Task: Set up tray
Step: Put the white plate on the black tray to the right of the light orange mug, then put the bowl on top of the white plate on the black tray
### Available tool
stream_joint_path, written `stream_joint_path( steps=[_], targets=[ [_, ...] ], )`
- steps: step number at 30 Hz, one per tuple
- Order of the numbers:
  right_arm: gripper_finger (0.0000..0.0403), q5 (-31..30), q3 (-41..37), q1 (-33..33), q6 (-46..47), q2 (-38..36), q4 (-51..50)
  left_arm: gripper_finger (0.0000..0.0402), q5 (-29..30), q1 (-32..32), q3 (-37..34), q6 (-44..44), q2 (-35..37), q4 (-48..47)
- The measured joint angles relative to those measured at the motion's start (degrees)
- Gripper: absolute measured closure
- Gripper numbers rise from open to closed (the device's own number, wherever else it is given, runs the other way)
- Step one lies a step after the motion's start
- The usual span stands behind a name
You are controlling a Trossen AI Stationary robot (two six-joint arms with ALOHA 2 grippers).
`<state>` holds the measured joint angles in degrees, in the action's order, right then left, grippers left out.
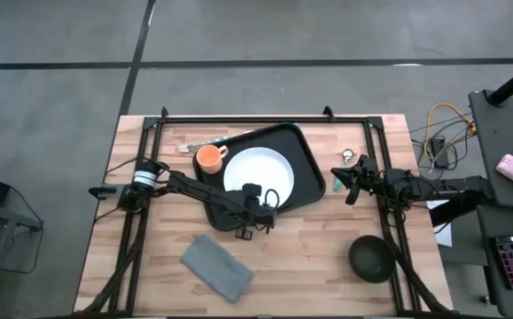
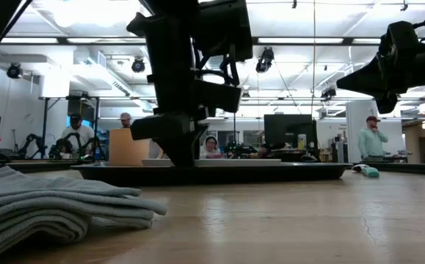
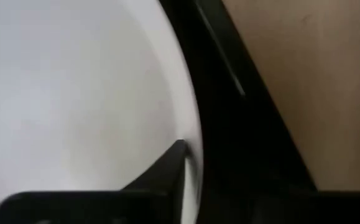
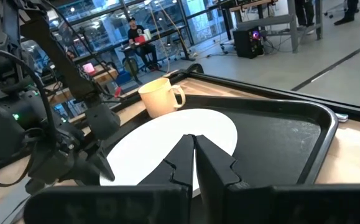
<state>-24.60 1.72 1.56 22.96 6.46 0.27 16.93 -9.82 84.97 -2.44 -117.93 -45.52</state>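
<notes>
Roughly at the middle of the wooden table (image 1: pixel 327 257), toward its far side, lies the tray (image 1: pixel 308 174), a black rectangle with rounded corners, turned at a slant to the table's edges. On it sits a round white plate (image 1: pixel 258 169), with an orange cup (image 1: pixel 208 159) just beside the plate at the tray's left end; some cutlery (image 1: pixel 198 144) lies on the wood just off the tray's far left corner. The left gripper (image 1: pixel 254 221) hangs at the near edge of the tray, where the plate's rim comes closest to the tray's rim; the left wrist view looks down on the white plate (image 3: pixel 74 93) and the black tray rim (image 3: pixel 229 124) right beside it, with one dark finger (image 3: pixel 167 168) over the plate's edge. Whether the fingers of this gripper are apart or pressed on anything I cannot tell. The right gripper (image 1: pixel 348 183) hovers just off the right end of the tray, above the wood, pointing toward it; in the right wrist view its two fingers (image 4: pixel 183 162) are pressed together with nothing between them, and the tray (image 4: pixel 291 134), plate (image 4: pixel 167 140) and cup (image 4: pixel 160 96) lie ahead of them. A grey folded cloth (image 1: pixel 218 266) lies on the near left part of the table, well apart from the tray, and a dark bowl (image 1: pixel 372 258) sits near the near right corner.
</notes>
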Motion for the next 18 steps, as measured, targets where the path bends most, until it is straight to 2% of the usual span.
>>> stream_joint_path(
  steps=[6, 10, 13, 18],
  targets=[
    [0.0394, 0.0, 0.0, 0.0, 0.0, 0.0, 0.0, 0.0211, 0.1, 0.1, 0.0, 0.0, 3.8, -0.2],
    [0.0394, 0.0, 0.0, 0.0, 0.0, 0.0, 0.0, 0.0157, 0.3, 0.1, 0.0, 0.0, 7.9, -0.5],
    [0.0394, 0.1, 0.0, 0.0, 0.0, 0.0, 0.0, 0.0141, 0.4, 0.1, 0.2, 1.2, 11.7, 0.0],
    [0.0394, 0.1, 0.0, 0.0, 0.0, 0.0, 0.0, 0.0146, 1.1, 0.2, 0.1, 11.9, 19.3, 3.0]
  ],
)
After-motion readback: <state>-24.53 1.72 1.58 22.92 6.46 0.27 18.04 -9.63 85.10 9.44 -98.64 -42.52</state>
